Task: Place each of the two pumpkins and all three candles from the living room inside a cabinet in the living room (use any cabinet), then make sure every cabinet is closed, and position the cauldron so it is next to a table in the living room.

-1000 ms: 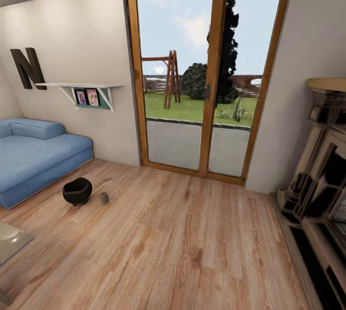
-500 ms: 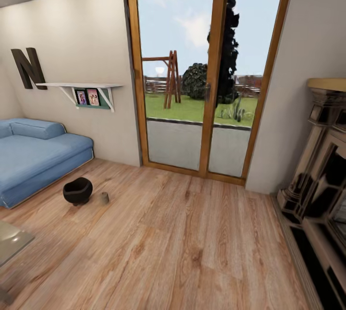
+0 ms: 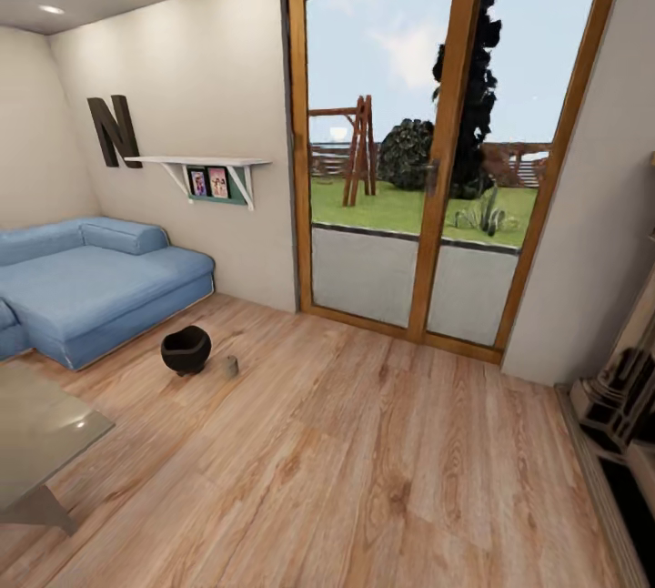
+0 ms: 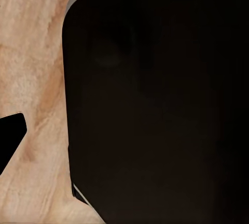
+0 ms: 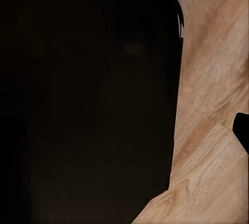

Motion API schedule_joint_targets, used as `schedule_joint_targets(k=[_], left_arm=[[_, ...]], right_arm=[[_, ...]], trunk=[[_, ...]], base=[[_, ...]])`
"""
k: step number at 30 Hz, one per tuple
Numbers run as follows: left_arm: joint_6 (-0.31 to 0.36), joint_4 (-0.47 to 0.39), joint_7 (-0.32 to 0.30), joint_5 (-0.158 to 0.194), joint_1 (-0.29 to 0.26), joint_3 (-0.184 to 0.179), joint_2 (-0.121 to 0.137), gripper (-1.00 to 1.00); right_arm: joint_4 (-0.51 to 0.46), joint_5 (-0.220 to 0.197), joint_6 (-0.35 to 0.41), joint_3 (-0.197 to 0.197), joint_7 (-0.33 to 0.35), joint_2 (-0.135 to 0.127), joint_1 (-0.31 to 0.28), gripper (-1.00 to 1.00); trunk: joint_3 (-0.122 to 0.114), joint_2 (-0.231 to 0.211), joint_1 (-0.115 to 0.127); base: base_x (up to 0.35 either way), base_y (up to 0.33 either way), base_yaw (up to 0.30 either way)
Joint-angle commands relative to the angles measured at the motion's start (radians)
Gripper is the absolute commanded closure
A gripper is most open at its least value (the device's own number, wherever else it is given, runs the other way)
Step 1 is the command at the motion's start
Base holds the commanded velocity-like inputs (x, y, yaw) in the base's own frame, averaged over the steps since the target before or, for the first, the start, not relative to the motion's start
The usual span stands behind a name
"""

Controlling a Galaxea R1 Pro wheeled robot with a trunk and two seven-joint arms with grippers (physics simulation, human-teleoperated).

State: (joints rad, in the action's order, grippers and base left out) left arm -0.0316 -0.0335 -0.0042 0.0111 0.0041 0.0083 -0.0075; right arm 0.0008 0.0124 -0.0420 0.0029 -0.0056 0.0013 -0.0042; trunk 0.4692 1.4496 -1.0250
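Ahead, cauldron (image 3: 186,350) beside candle (image 3: 230,367) on open floor (image 3: 364,470); pincer state untellable.

Cut-off edges and dark blocks across the views

In the head view the glossy table (image 3: 41,442) runs off the left edge, so only one corner and one grey leg show; the blue sofa (image 3: 82,283) is cropped at the left too, and the dark fireplace surround (image 3: 628,406) is cut by the right edge. The candle (image 3: 230,367) just right of the cauldron (image 3: 186,350) is too small to make out its top. The two pictures on the wall shelf (image 3: 196,161) are too small to read. In both wrist views a large black rounded body (image 4: 155,104) (image 5: 88,99) hides most of the wooden floor (image 4: 31,52) behind it.
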Motion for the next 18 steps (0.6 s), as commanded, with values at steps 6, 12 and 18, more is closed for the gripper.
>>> schedule_joint_targets(k=[6, 12, 18], left_arm=[[-0.002, -0.001, 0.0, 0.001, 0.0, 0.002, 0.0, -1.0], [-0.002, 0.0, 0.0, 0.001, 0.0, 0.002, 0.0, -1.0], [-0.002, -0.001, 0.0, 0.0, 0.0, 0.0, 0.001, -1.0]], right_arm=[[0.001, 0.001, -0.004, 0.002, -0.001, 0.0, 0.0, -1.0], [0.001, 0.003, -0.004, 0.002, -0.001, 0.0, 0.0, -1.0], [0.001, 0.003, -0.006, 0.003, -0.001, -0.001, 0.0, -1.0]], trunk=[[0.001, 0.0, 0.0], [0.001, 0.0, 0.0], [0.001, 0.0, 0.0]], base=[[-0.072, -0.007, 0.28], [-0.115, -0.069, 0.28], [-0.023, -0.015, 0.279]])
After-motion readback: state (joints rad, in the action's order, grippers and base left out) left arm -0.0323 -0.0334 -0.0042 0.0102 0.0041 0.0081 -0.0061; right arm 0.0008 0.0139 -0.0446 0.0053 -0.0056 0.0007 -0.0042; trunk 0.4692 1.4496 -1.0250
